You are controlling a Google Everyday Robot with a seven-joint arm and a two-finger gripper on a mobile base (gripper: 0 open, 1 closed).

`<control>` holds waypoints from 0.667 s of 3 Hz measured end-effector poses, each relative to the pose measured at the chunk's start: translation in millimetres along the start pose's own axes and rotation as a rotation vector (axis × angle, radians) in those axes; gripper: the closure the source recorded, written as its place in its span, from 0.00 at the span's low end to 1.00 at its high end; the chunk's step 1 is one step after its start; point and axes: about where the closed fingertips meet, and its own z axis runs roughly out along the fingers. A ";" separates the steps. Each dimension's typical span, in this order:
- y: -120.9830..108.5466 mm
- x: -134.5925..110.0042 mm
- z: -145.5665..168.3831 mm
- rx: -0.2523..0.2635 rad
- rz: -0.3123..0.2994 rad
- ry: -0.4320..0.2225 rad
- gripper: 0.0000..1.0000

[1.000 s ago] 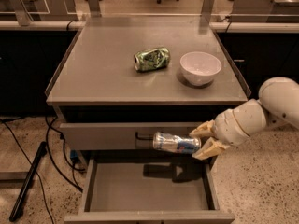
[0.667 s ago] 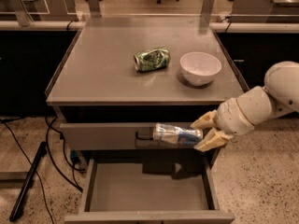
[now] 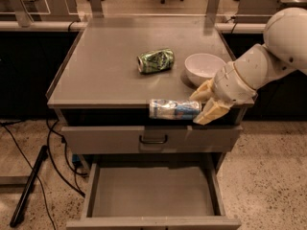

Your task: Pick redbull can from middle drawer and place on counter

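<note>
Grey sheet metal forms the broad flat counter (image 3: pixel 96 71), which is taken here as the landmark. Below its front edge the wide, shallow grey middle drawer (image 3: pixel 153 195) is seen pulled out, with nothing left in it. Between the two sits a closed grey drawer front with a black loop handle (image 3: pixel 153 139). A round white bowl (image 3: pixel 204 67) is set on the counter's right side. At the counter's front right corner the white-and-tan gripper (image 3: pixel 198 108) is held, its jaws pinched on the right end of the slim silver-and-blue redbull can (image 3: pixel 172 109). The can is carried sideways in the air, level with the counter's front edge. A second ago it was held lower, before the drawer front, and it has been raised since. The pick is therefore judged done, and only the placing remains. A dented green can (image 3: pixel 155 61) lies near the counter's middle, so the open front-left surface is judged the safer spot.
</note>
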 end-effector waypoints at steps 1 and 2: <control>-0.1 -0.2 0.1 0.000 0.000 0.000 1.00; -12.7 -16.2 5.9 0.026 0.003 0.016 1.00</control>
